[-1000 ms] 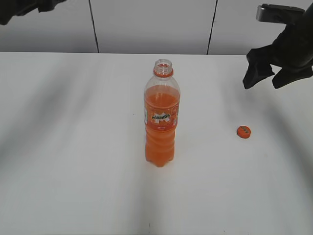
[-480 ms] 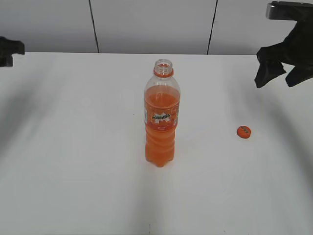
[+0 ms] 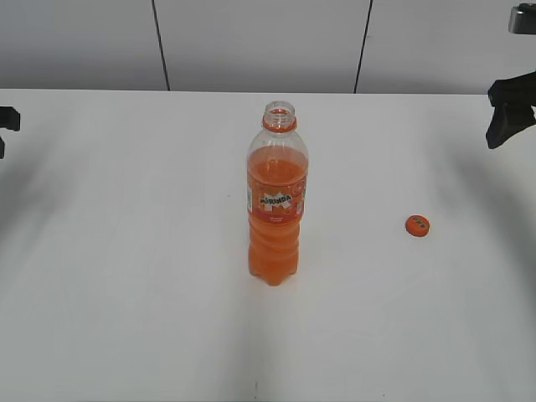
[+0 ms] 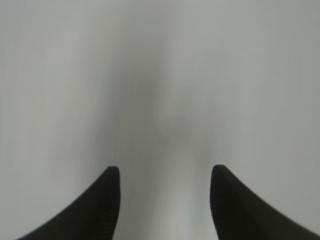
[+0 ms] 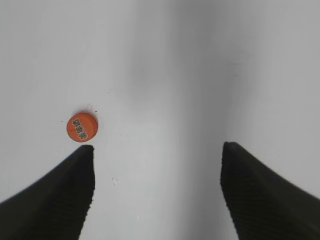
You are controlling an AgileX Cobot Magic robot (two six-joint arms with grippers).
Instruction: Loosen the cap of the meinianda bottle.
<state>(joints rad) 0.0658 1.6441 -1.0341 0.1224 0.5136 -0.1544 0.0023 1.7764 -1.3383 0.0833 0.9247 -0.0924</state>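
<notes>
The meinianda bottle (image 3: 277,201) stands upright in the middle of the white table, its mouth open with no cap on it. The orange cap (image 3: 417,225) lies flat on the table to the bottle's right; it also shows in the right wrist view (image 5: 81,127), just beyond the left fingertip. My right gripper (image 5: 157,147) is open and empty, raised at the exterior view's right edge (image 3: 509,121). My left gripper (image 4: 164,169) is open and empty over bare table, and only a bit of it shows at the exterior view's left edge (image 3: 7,121).
The white table (image 3: 126,276) stretches around the bottle. A grey panelled wall (image 3: 251,42) runs along its far edge.
Both arms have drawn back outward: the right gripper moved right toward the frame edge, the left arm dropped to the left edge. The bottle and cap have not moved.
</notes>
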